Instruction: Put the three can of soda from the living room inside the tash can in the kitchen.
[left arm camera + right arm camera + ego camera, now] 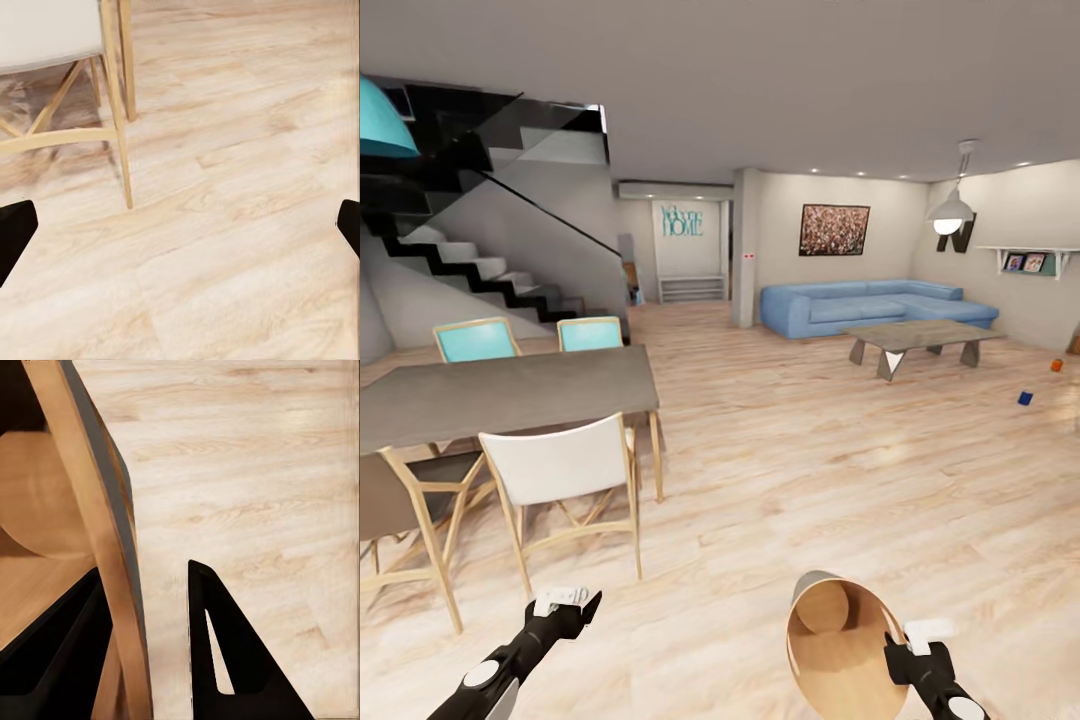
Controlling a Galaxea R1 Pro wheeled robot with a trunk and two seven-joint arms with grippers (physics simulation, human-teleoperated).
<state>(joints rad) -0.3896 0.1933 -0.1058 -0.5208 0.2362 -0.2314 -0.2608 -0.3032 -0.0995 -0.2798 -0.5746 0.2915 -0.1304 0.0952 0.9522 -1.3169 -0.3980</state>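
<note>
Head view is showing the wood-floored living room, with the coffee table (923, 343) standing in front of the blue sofa (875, 305). An orange can (1056, 366) is sitting on the floor to the right of that table, and a blue can (1025, 398) is sitting nearer the camera, also right of the table; the two are apart from each other. A third can is not something I can make out. Far left of the coffee table, a grey dining table (500, 392) is standing with a white chair (560, 480) pulled up to it. Low in the picture, the right gripper (912, 648) is holding the bin (840, 645) by its rim, the bin tilting so its tan inside is facing the camera. The left gripper (565, 600) is hanging over bare floor, carrying nothing.

Left wrist view is looking down at the floor (225, 225) and the legs of the white chair (112, 112); the two dark fingertips (15, 232) are sitting wide apart at the picture's edges, released.

Right wrist view is showing the bin (45, 510) wall running between the two dark fingers (225, 660), one inside and one outside, clenching it.
</note>
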